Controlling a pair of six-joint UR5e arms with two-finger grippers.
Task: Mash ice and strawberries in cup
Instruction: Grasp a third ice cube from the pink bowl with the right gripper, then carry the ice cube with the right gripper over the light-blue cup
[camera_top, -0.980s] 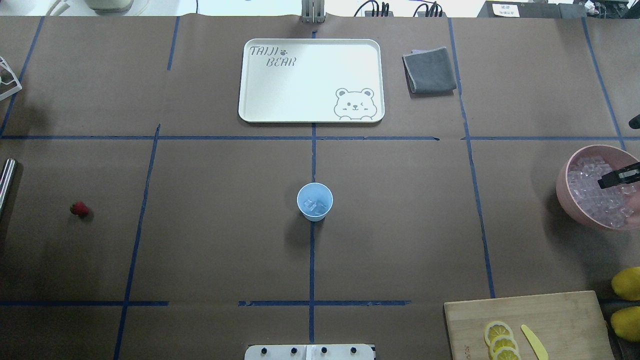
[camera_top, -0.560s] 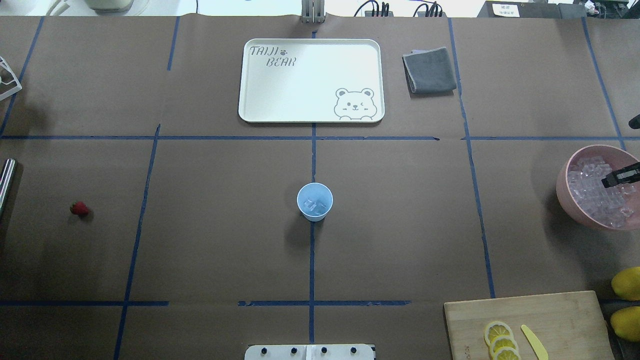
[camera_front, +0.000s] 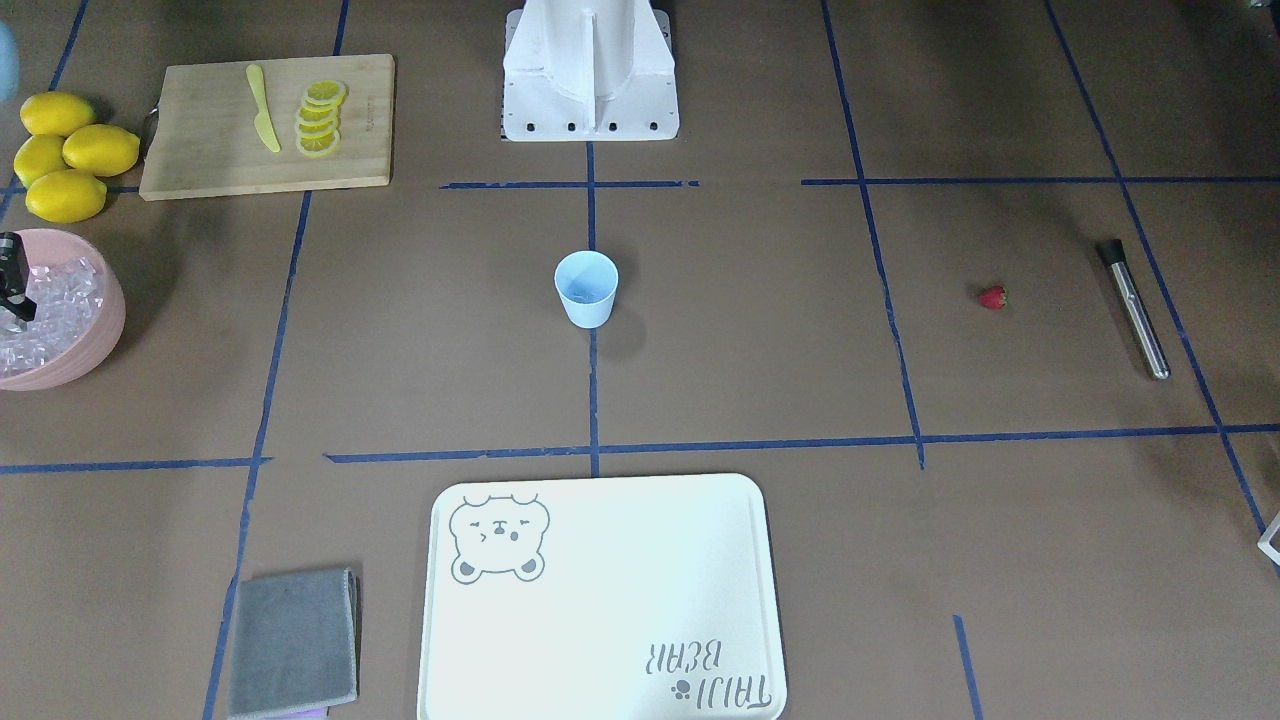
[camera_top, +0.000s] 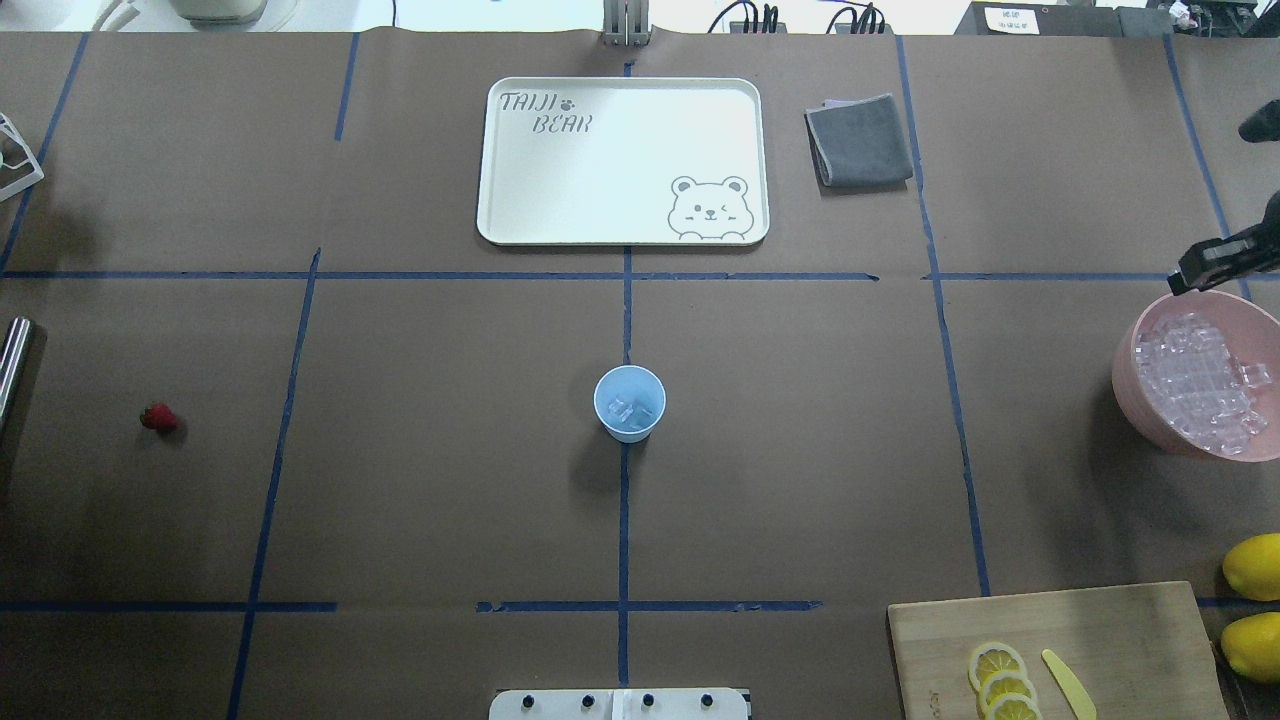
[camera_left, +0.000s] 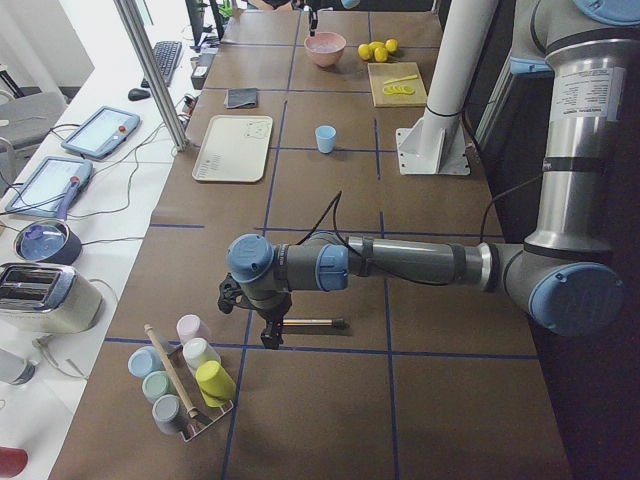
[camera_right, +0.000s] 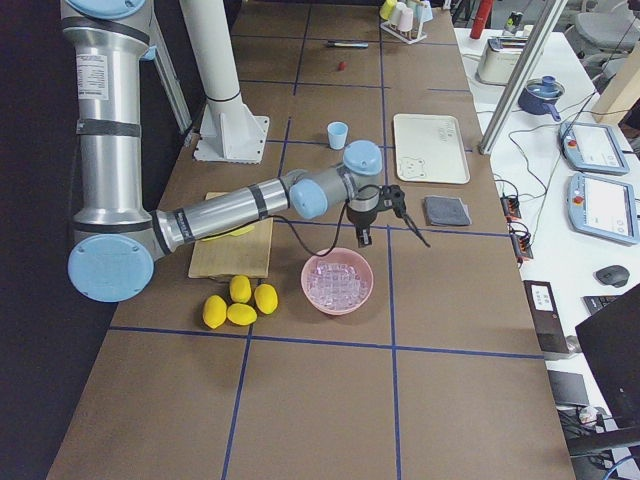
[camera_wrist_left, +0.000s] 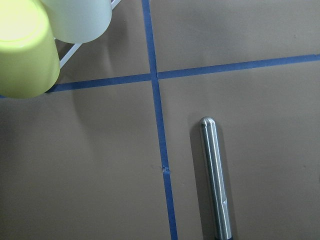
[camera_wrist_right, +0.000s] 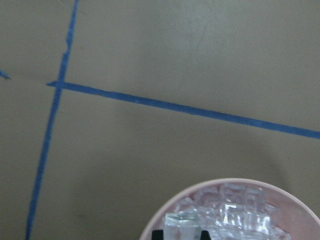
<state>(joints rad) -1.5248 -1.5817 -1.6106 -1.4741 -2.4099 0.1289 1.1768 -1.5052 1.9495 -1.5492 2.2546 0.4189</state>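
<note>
The pale blue cup (camera_top: 629, 403) stands at the table's middle with a few ice cubes (camera_top: 625, 410) in it; it also shows in the front view (camera_front: 586, 288). The strawberry (camera_top: 158, 418) lies alone at the left. My right gripper (camera_top: 1195, 270) hovers over the far rim of the pink bowl (camera_top: 1128, 385) of ice (camera_top: 1200, 385). In the right wrist view it (camera_wrist_right: 181, 236) is shut on one ice cube (camera_wrist_right: 181, 225). My left gripper (camera_left: 268, 335) shows only in the exterior left view, over the end of a metal muddler (camera_wrist_left: 215, 175). I cannot tell if it is open.
A cream bear tray (camera_top: 520, 215) and a grey cloth (camera_top: 860, 140) lie at the far side. A cutting board (camera_top: 1100, 630) with lemon slices (camera_top: 1000, 680) and a yellow knife (camera_top: 1068, 683) sits front right, lemons (camera_top: 1255, 565) beside it. A rack of cups (camera_left: 185, 375) stands far left.
My right gripper has risen out of the pink bowl and moved toward the bowl's far rim. The cup and strawberry have not moved.
</note>
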